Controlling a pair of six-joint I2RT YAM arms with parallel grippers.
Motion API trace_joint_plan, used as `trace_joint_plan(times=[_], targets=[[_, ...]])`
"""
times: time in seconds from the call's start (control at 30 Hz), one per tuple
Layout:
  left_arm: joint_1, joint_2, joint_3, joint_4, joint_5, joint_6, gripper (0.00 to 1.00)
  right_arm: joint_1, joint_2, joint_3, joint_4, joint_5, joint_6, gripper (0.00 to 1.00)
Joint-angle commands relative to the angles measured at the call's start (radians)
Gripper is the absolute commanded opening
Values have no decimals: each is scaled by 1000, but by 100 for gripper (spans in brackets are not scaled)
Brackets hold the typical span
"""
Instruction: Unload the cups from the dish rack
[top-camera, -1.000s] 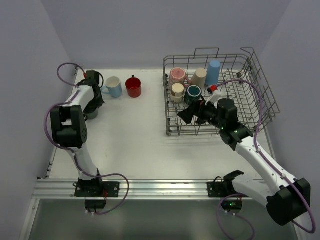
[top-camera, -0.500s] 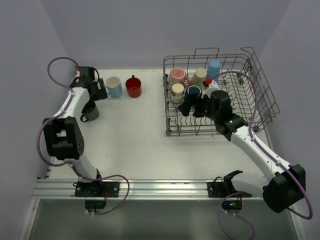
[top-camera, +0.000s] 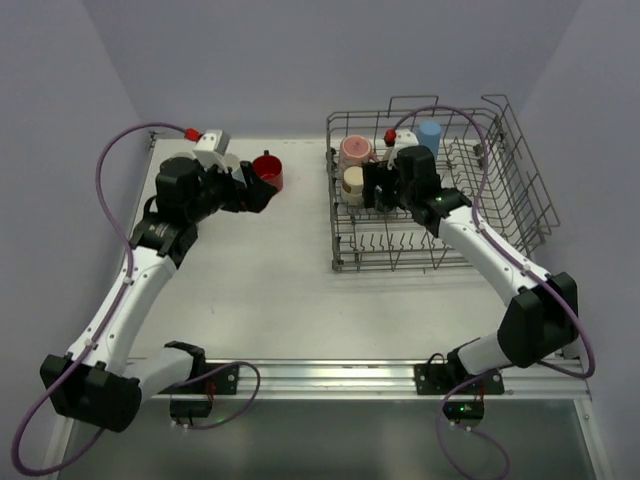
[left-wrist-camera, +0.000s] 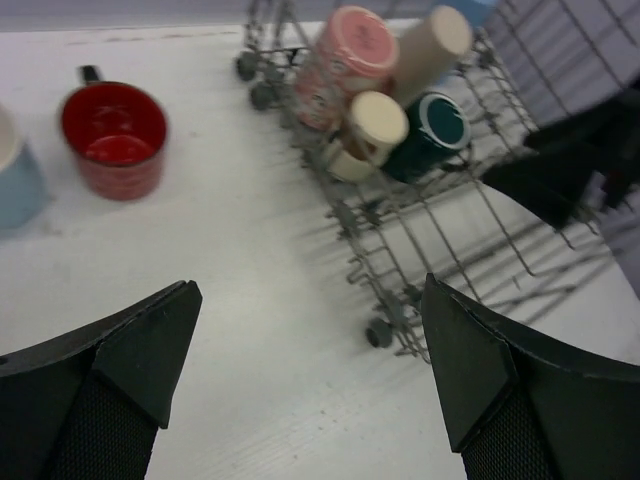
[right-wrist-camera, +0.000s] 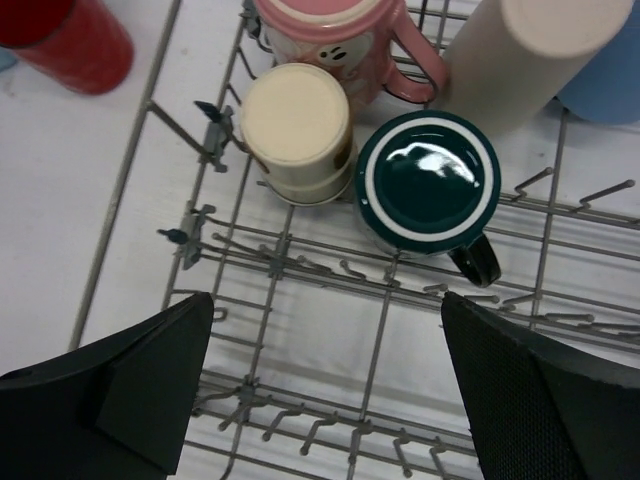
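The grey wire dish rack stands at the back right of the table. In it, bottoms up, are a speckled pink cup, a small cream cup, a dark teal cup, a tall beige cup and a blue tumbler. My right gripper hangs open over the rack's tines, just in front of the cream and teal cups. A red cup and a light blue cup stand upright on the table. My left gripper is open and empty above the table, near the red cup.
The rack's raised wire walls and handles stand around the right arm. The right gripper's dark body shows over the rack in the left wrist view. Purple walls close in the back and both sides.
My left gripper opened, left the dark cup at the table's left edge and swung right toward the red cup. My right gripper moved back over the rack, closer to the cups.
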Motion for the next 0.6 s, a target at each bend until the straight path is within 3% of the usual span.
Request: trace_joint_plan(times=[0.0, 0.23, 0.57], targets=[[-32, -74, -127, 124, 219, -23, 100, -27, 85, 90, -52, 88, -109, 99], [-33, -269, -295, 152, 238, 43, 100, -88, 228, 200, -66, 83, -224, 99], [-79, -308, -295, 121, 155, 78, 100, -97, 326, 265, -66, 33, -309, 99]])
